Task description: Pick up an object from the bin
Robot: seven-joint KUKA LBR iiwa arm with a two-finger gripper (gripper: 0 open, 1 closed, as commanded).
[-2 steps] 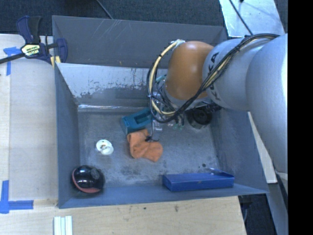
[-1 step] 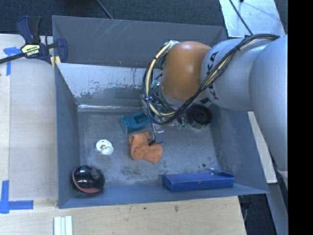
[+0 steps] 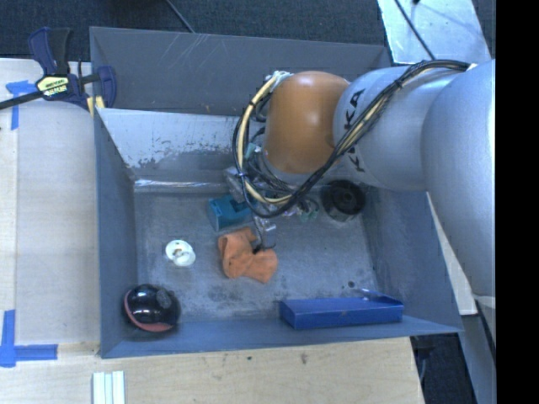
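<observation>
- orange crumpled lump (image 3: 244, 263) lies near the middle of the bin (image 3: 114, 251) floor, a little toward the near wall; it looks like soft cloth or foam, though i can't be sure from up here.
- my gripper (image 3: 259, 236) is down low at the lump's upper right edge, either touching it or just above it; i cannot tell which.
- whether the gripper is open or closed i cannot tell, since its tip is dark and tucked under the wrist.
- a teal block (image 3: 226, 212) sits just beside the lump on its far side, close to the gripper.
- a small white round piece (image 3: 179, 252) lies to the lump's left, apart from it.
- a black and red rounded thing (image 3: 152, 307) rests in the near left corner, well apart from the gripper.
- a long blue flat bar (image 3: 341, 312) lies along the near wall, to the right of the lump.
- a black round thing (image 3: 344, 200) sits toward the far right, partly under the arm.
- the arm reaches in from the right, with its rounded orange cover (image 3: 303, 120) and looped cables (image 3: 248, 133) hanging over the far half of the bin.
</observation>
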